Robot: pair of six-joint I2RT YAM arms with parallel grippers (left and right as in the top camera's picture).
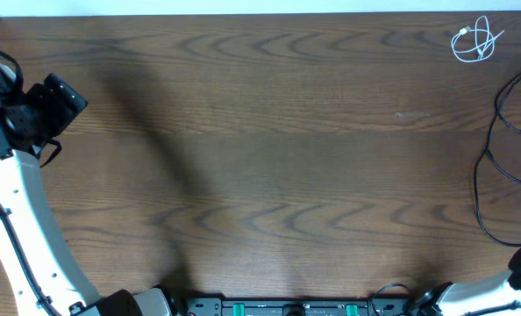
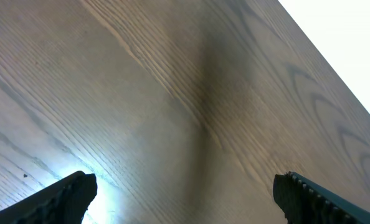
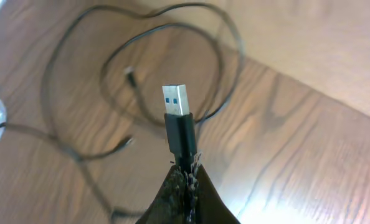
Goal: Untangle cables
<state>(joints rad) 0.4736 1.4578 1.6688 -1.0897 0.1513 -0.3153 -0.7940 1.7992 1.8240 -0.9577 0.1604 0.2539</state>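
A short white cable (image 1: pixel 475 42) lies coiled at the table's far right corner. Thin black cables (image 1: pixel 503 132) loop along the right edge, and in the right wrist view they show as overlapping black loops (image 3: pixel 141 81) on the wood. My right gripper (image 3: pixel 186 173) is shut on the black USB plug (image 3: pixel 179 121) of one black cable, whose metal end points away above the loops. My left gripper (image 2: pixel 185 196) hangs wide open over bare wood at the far left, with nothing between its fingers (image 2: pixel 70 194).
The left arm (image 1: pixel 19 184) rises along the table's left side and the right arm (image 1: pixel 519 268) enters at the bottom right corner. The robot bases (image 1: pixel 287 307) line the front edge. The table's far edge (image 1: pixel 243 15) runs along the top.
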